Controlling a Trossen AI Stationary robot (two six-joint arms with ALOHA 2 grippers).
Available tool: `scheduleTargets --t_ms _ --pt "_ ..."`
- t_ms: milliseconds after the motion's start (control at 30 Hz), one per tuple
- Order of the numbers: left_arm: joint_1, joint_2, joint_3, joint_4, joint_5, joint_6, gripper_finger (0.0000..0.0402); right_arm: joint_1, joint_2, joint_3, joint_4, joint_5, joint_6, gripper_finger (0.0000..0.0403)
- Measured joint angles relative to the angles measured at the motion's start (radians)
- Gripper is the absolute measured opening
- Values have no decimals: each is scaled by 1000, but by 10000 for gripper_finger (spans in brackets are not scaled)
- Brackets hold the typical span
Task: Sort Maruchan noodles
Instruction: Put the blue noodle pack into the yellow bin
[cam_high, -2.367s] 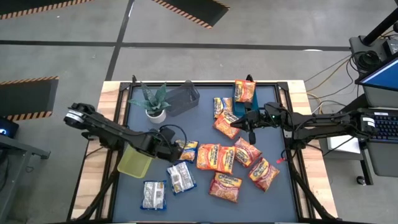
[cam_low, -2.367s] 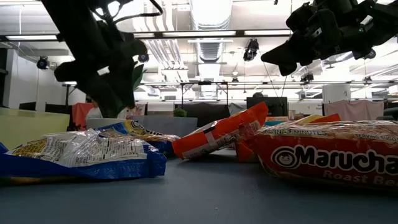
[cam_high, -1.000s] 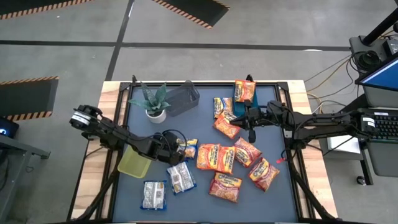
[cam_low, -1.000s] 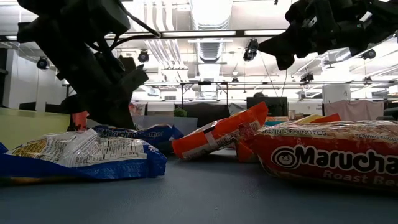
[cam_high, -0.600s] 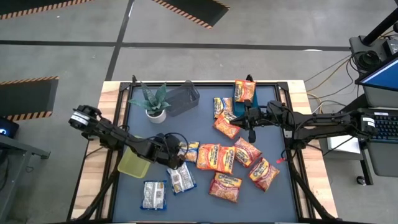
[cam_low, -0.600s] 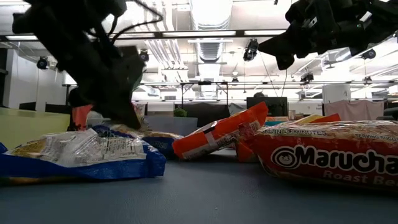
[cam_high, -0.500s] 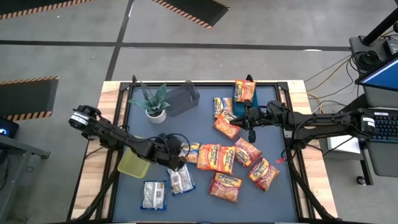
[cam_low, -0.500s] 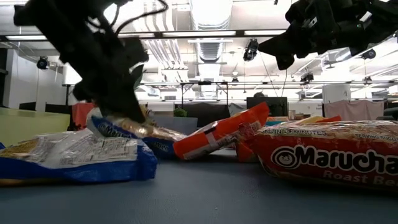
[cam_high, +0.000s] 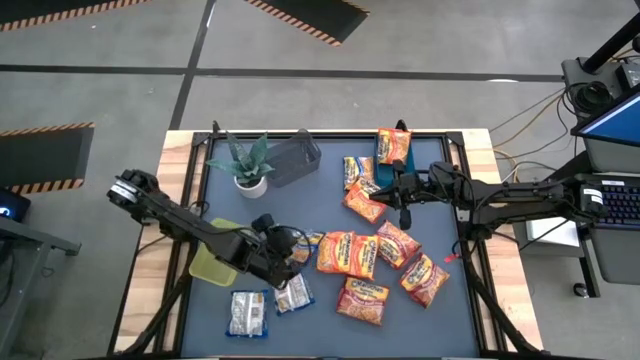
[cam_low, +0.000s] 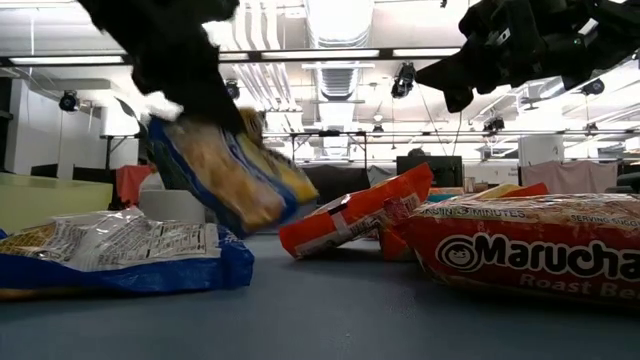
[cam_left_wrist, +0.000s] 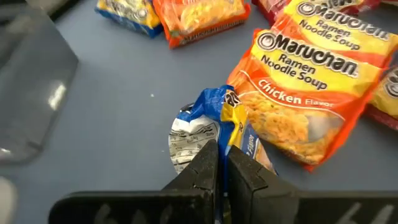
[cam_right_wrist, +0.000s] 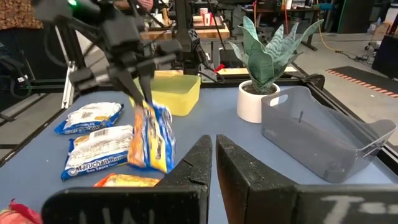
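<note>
**Jaws of left arm clamped on a yellow-and-blue packet, lifted clear of the worktop**

Jaws of the left gripper (cam_high: 283, 262) are pinched tight on the edge of a flat yellow-and-blue plastic ramen packet (cam_low: 232, 170). It hangs tilted in the air, between the whitish-silver packets (cam_high: 247, 312) near the front-left and the orange-red Maruchan packets (cam_high: 348, 252) at mid-worktop. A translucent yellow-green plastic bin (cam_high: 214, 267) lies just beside the left arm; a clear grey plastic bin (cam_high: 293, 157) and a small potted plant in a white pot (cam_high: 248, 165) stand farther back on the dark blue worktop (cam_high: 320, 200).

Step in hand, by my reading: carrying one picked packet off to its sorting place. Next move calls for swinging it over a bin and letting go without dragging the neighbouring packets. Which bin takes this colour I cannot tell.

Right gripper (cam_high: 404, 213) hovers with jaws closed on nothing, above the orange-red cluster at the right.

Against the frame half a second back: the packet then leaned with its lower edge on the worktop among its neighbours; now it is raised clear, and the left gripper has shifted slightly toward the front. Right arm unchanged.
</note>
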Motion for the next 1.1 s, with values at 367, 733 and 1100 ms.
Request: scheduleTargets --t_ms 367,733,1100 --pt "-132 -85 211 -401 -105 -2 0 0 0 -1 -2 0 0 13" --pt "-230 -96 465 -992 25 -308 0 0 0 -1 -2 0 -8 13" --pt "-228 -141 450 -1073 314 -444 0 0 4 -3 -3 0 -27 13"
